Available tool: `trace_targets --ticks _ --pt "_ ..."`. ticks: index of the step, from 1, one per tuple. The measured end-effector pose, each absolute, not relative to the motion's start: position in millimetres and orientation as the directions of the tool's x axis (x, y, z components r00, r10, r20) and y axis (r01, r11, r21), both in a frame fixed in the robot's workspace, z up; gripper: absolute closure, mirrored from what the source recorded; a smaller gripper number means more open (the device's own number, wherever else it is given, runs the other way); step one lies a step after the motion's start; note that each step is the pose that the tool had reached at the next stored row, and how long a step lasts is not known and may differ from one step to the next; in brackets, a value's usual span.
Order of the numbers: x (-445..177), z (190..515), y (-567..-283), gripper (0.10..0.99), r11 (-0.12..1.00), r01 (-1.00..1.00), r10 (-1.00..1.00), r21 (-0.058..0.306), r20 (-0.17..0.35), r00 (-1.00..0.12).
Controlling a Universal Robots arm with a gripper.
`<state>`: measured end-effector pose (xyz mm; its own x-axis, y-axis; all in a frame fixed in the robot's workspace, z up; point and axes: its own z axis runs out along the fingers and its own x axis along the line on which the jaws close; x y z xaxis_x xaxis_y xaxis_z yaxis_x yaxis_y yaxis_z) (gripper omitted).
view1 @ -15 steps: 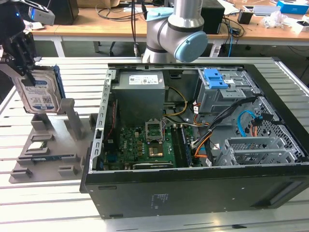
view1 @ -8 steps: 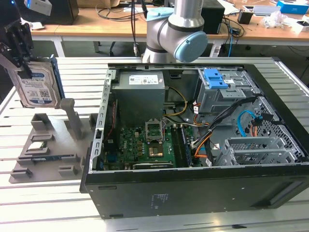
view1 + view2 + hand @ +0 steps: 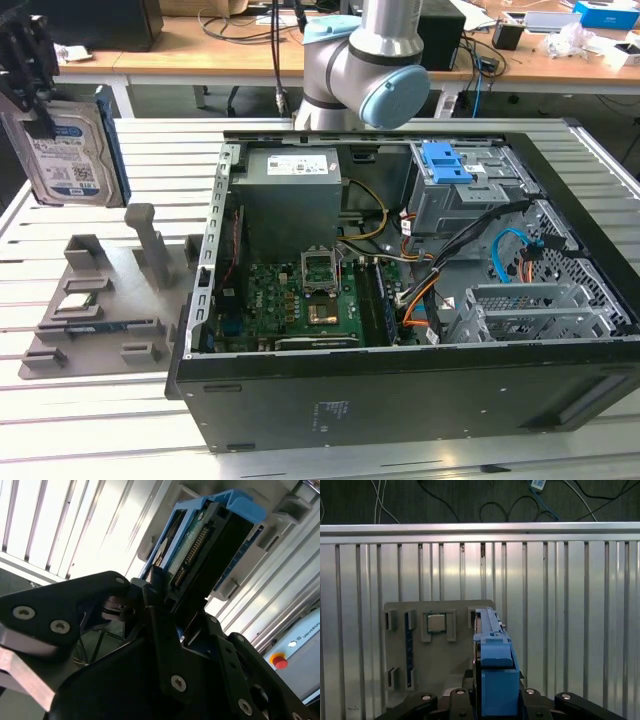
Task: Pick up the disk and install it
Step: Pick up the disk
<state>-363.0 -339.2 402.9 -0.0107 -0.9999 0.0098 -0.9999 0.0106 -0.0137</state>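
Slatted metal table point(image 3: 150, 160) carrying an open computer case point(image 3: 400, 405) | pincer point(image 3: 30, 95) clamped on the disk point(image 3: 65, 150), held upright in the air at the exterior view's left | disk above the grey parts fixture point(image 3: 100, 300), outside the case | blue bracket point(image 3: 495, 670) edge-on in the first wrist view

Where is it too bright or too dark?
Second wrist view: glare whitens the table, and the gripper holding the disk looks dark. First wrist view: the table slats gleam softly. Exterior view: the computer case has a dark near wall.
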Motion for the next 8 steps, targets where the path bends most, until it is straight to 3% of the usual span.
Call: trace_targets --ticks 8 --pt "-363.0 438.6 -336.3 0.722 0.011 -1.000 -1.000 -0.014 0.010 -0.011"
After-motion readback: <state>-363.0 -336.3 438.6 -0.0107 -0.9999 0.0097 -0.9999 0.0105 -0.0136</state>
